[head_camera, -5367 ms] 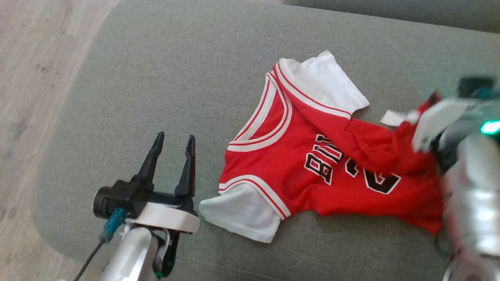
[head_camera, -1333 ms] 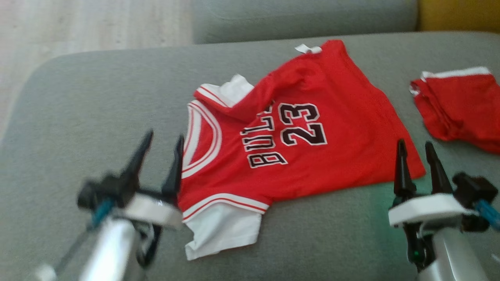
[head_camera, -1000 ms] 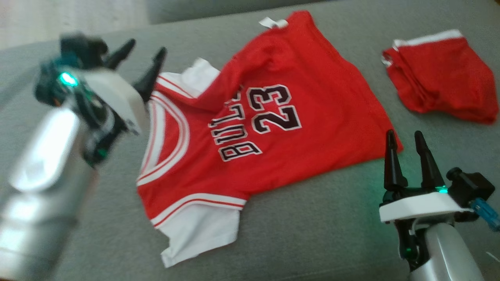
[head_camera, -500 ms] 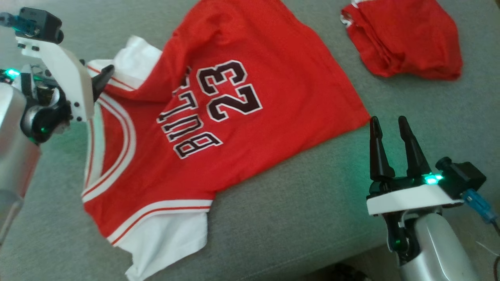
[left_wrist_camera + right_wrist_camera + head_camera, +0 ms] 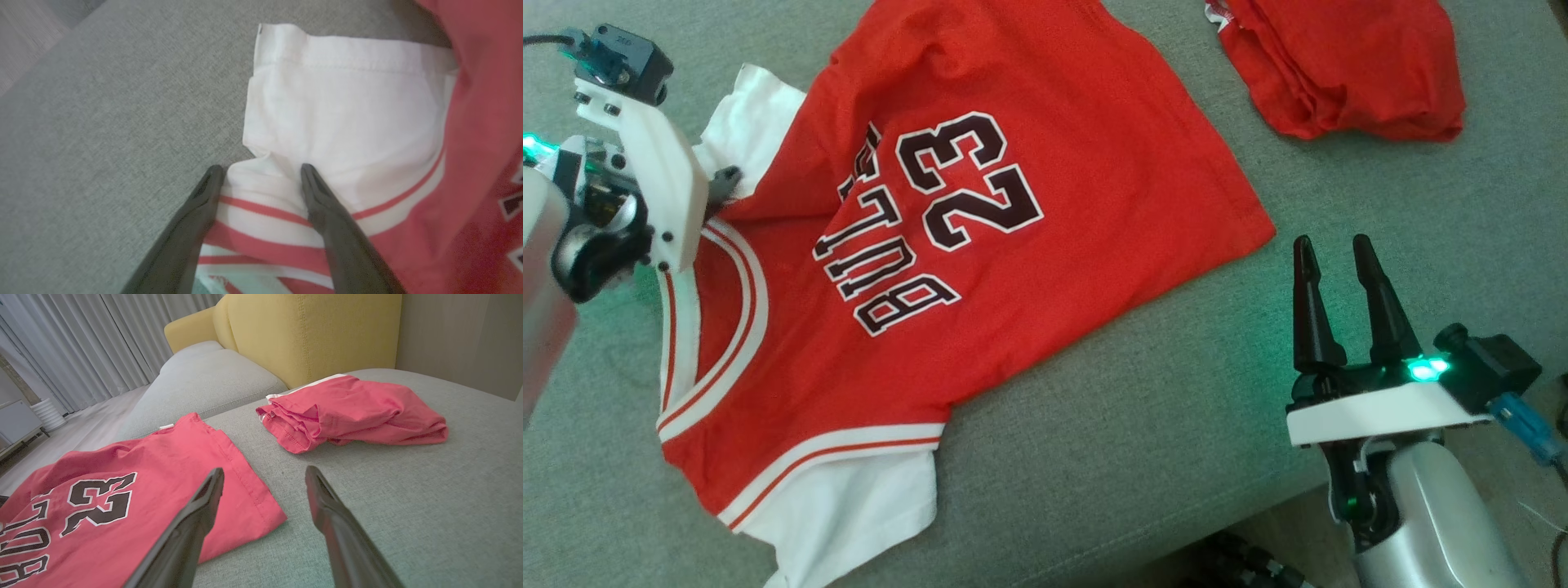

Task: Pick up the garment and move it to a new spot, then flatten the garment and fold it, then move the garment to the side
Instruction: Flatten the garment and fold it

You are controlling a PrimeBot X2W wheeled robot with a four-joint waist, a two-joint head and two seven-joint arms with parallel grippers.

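Left gripper [image 5: 260, 173] stands open, fingers straddling the striped shoulder edge of the jersey [image 5: 980, 245] just below its white sleeve [image 5: 347, 94], at the upper left of the head view; nothing is pinched yet. It looks set there to pull out the red fold lying over that shoulder. Right gripper [image 5: 1331, 243] hangs open at lower right, off the cloth, near the hem corner. The jersey lies mid-frame on the sofa [image 5: 1135, 425], reading "23" and "BUL", the rest under the fold. Its hem tag [image 5: 165, 426] is too small to read.

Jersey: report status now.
Left pincer open, straddling the jersey at its shoulder trim. Right pincer open, off the hem. Red bundle lies apart, top right.
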